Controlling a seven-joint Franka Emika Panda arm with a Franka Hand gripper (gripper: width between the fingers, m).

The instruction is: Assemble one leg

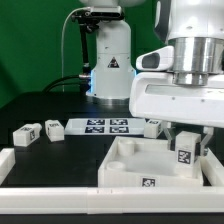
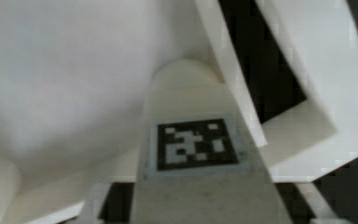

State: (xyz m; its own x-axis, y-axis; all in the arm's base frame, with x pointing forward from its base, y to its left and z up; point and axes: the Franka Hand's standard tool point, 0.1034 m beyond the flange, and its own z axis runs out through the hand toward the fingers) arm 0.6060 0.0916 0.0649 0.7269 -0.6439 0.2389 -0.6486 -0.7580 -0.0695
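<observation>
My gripper [image 1: 186, 141] is shut on one leg [image 1: 185, 154], a small white block with a black-and-white tag. It holds the leg upright at the corner of the white square tabletop [image 1: 128, 166] on the exterior view's right. I cannot tell whether the leg touches the tabletop. In the wrist view the held leg [image 2: 195, 140] fills the middle with its tag facing the camera, and the tabletop's pale surface [image 2: 69, 80] lies beyond it. Two more legs [image 1: 25, 135] [image 1: 52, 127] lie on the table at the exterior view's left. A third [image 1: 153, 127] lies behind the tabletop.
The marker board [image 1: 100, 126] lies behind the tabletop, in front of the arm's white base [image 1: 110, 60]. A white rail [image 1: 60, 203] runs along the table's front edge, with a short one [image 1: 5, 160] at the left.
</observation>
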